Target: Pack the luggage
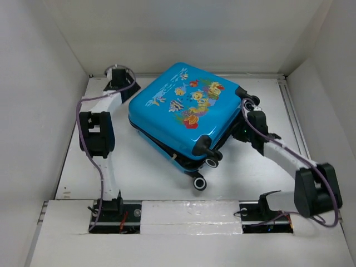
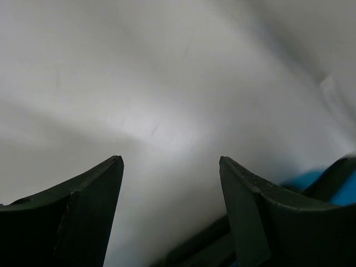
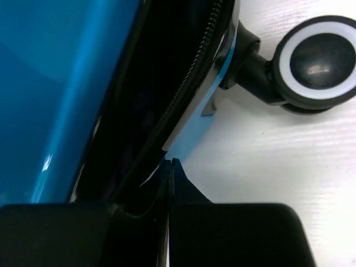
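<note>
The luggage (image 1: 183, 105) is showing a hard, smooth plastic shell, glossy and catching soft highlights, with the fish print lying flat under the same sheen. Along its seam the zip (image 3: 196, 58) is looking like a dull black toothed strip. The caster wheel (image 3: 317, 61) is shining as smooth black plastic with a white ring. My left tool (image 2: 169, 161) and right tool (image 3: 169, 167) are looking like matt dark plastic. The white tabletop (image 3: 289, 167) is showing a matt, faintly grained face.

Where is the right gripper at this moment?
In the top view the right gripper is at the right edge of the luggage. Its wrist view shows it shut at the zipper seam, beside a caster wheel.
</note>
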Robot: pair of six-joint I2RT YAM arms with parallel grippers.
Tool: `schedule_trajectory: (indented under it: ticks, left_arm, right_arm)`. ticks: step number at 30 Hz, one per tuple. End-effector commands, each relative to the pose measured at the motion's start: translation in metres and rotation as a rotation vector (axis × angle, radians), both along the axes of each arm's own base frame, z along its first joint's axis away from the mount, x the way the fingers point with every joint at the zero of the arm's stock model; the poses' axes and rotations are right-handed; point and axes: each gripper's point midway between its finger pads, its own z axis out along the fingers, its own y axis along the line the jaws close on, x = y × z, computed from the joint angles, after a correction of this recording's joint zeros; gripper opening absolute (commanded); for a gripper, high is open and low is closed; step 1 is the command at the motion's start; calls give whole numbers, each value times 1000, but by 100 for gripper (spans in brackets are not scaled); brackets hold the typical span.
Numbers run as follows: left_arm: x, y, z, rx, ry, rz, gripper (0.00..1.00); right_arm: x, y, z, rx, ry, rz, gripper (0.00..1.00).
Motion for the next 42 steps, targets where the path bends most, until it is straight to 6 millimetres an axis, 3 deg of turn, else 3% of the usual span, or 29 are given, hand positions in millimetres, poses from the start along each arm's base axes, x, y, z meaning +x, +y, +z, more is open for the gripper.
schedule_trajectory:
  ticks: [1,2,3,5,6,8,9,10,12,13,14,15,17,18,20,22,23,26,27,28,29,30,32,33,34,35,37,39,42]
  left_arm:
    - [-46,-33,27,-142,-71,-84,66]
    - [-50,-34,31,-187,-119,-60,65]
    - [-80,-39,-13,-200,-40,-54,65]
    - [-108,-48,-11,-198,-74,-43,63]
    - [-117,-54,-11,-221,-110,-33,62]
    - [-171,-70,-43,-212,-72,-41,62]
    - [-185,-76,-46,-219,-86,-40,62]
    - [-219,-79,-78,-215,-19,-38,62]
    - [-252,-102,-69,-215,-60,-81,62]
    - [-269,-105,-74,-212,-40,-84,60]
    - [-293,-106,-90,-207,-14,-97,60]
    - [-306,-117,-72,-238,-66,-130,60]
    - [-331,-105,-80,-207,-35,-111,60]
    - [-332,-105,-48,-252,-132,-118,62]
    - [-344,-83,-39,-204,-162,-70,62]
    - [-345,-64,20,-236,-338,-16,62]
    - [-347,-57,35,-210,-386,-18,62]
    - [-349,-43,87,-213,-535,8,60]
    - [-344,-43,99,-178,-565,4,60]
    - [-340,-45,116,-183,-575,4,60]
    - [-327,-61,105,-140,-507,-43,60]
    - [-320,-72,105,-132,-486,-79,60]
    - [-311,-88,91,-178,-403,-75,54]
    - [-314,-90,82,-195,-385,-83,52]
    - [-317,-87,72,-203,-381,-69,49]
    - [-324,-77,39,-177,-341,-42,33]
    - [-331,-53,43,-230,-437,67,33]
    - [-327,-32,38,-231,-502,146,39]
    - [-309,-33,105,-333,-648,146,52]
  right_arm:
    - [63,41,54,24,-198,143,0]
    - [82,53,79,32,-248,168,0]
    - [98,57,61,17,-210,174,0]
    - [120,72,69,50,-213,239,0]
    - [144,82,102,71,-276,260,0]
    - [165,97,84,67,-214,334,0]
    - [189,105,129,71,-298,352,0]
    - [203,108,111,52,-251,360,0]
    - [212,110,113,13,-204,394,0]
    - [226,112,146,10,-262,384,5]
    - [230,112,140,-1,-243,391,11]
    - [234,113,150,0,-267,390,20]
    - [244,94,178,13,-313,374,51]
    - [245,88,186,19,-323,374,58]
    - [247,73,210,34,-357,375,66]
    - [230,66,229,19,-361,385,68]
    - [218,65,215,14,-323,402,68]
    - [166,58,278,-12,-522,391,57]
    - [144,61,231,9,-448,390,43]
    - [104,59,288,19,-626,390,31]
    - [81,62,289,35,-658,408,18]
    - [52,76,241,60,-589,456,8]
    - [-13,88,267,107,-756,516,0]
    - [-44,110,256,141,-778,592,0]
    - [-61,115,203,151,-695,603,0]
    - [-84,113,204,164,-741,610,0]
    - [-103,116,145,154,-652,607,0]
    - [-113,113,133,169,-641,588,8]
    - [-101,96,107,172,-522,416,13]
